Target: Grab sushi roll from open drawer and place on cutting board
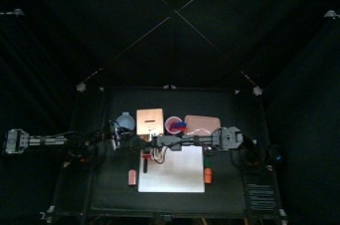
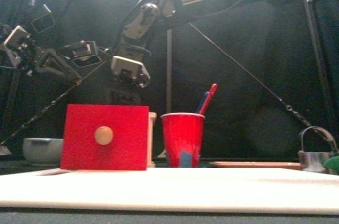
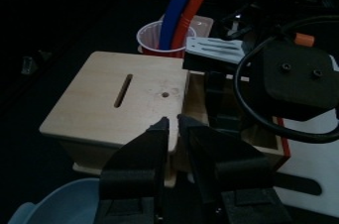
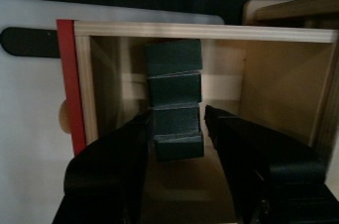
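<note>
Our right gripper (image 4: 199,144), jaws apart, straddles the sushi roll (image 4: 173,94) in the drawer (image 4: 284,79); we risk snagging its wall.

From above, the small black worktop (image 1: 233,194) carries the white cutting board (image 1: 174,169) near its front. Behind the board stands the tan box (image 1: 149,122), with a pinkish tray (image 1: 201,123) to its right. One arm (image 1: 54,139) reaches in from the left, the other arm (image 1: 226,137) from the right.
</note>
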Tool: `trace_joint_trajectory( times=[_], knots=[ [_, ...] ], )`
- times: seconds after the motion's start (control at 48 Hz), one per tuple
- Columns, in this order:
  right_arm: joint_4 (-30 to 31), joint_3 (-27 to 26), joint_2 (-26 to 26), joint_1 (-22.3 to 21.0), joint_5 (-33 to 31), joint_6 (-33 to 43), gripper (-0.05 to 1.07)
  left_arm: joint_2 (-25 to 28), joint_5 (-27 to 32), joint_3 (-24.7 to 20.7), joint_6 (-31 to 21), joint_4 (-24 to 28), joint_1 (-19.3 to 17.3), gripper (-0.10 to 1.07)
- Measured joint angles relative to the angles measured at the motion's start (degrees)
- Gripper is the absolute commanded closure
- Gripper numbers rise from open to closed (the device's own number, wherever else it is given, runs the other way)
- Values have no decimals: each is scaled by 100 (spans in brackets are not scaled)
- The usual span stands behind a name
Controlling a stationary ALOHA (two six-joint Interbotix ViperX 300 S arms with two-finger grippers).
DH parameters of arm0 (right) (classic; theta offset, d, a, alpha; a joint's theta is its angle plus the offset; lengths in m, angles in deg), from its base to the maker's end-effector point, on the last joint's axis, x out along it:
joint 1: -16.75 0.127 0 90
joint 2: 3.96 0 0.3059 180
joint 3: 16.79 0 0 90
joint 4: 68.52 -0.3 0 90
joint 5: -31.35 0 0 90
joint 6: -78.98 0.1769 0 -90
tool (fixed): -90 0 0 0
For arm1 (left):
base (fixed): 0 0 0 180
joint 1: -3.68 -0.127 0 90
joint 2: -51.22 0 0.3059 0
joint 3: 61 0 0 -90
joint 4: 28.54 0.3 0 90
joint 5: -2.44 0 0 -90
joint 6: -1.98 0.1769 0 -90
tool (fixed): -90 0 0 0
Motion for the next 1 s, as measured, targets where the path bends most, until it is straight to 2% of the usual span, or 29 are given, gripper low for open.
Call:
trace_joint_trajectory(
  times=[0.25,1.0],
  knots=[
    [-360,9,18,-158,-70,-70,20,0,-9,0,0,-9,-9,37],
    [-352,-9,-26,-264,-105,-97,21,0,9,0,0,-9,-79,37]
  ],
)
